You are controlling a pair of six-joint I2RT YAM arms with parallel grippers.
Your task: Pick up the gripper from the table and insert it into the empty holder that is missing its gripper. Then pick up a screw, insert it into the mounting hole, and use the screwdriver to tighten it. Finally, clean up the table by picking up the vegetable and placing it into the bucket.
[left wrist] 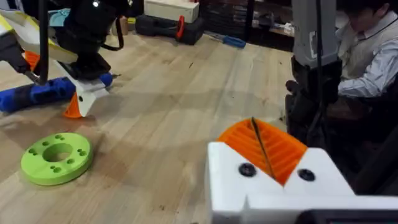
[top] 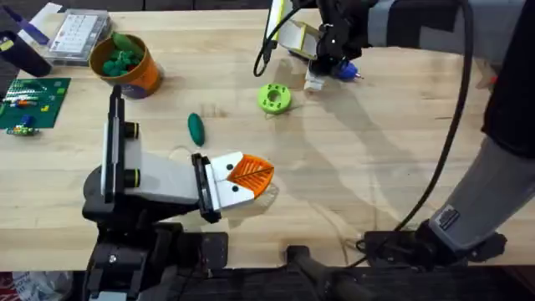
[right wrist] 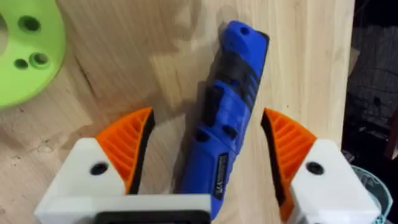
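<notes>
Orange bucket (top: pixel 127 65) holds green pieces; right hand (right wrist: pixel 205 146) gapes around screwdriver (right wrist: pixel 227 112).

We see the right claw (right wrist: pixel 205 155) over the far part of the counter (top: pixel 376 167), the screwdriver (right wrist: pixel 227 118) lying between its open fingers. Just beside it, nearer us and leftward, lies the ring disc (top: pixel 273 98). Farther left lies the vegetable (top: pixel 196 128), and beyond that stands the bucket (top: pixel 125 67).
</notes>
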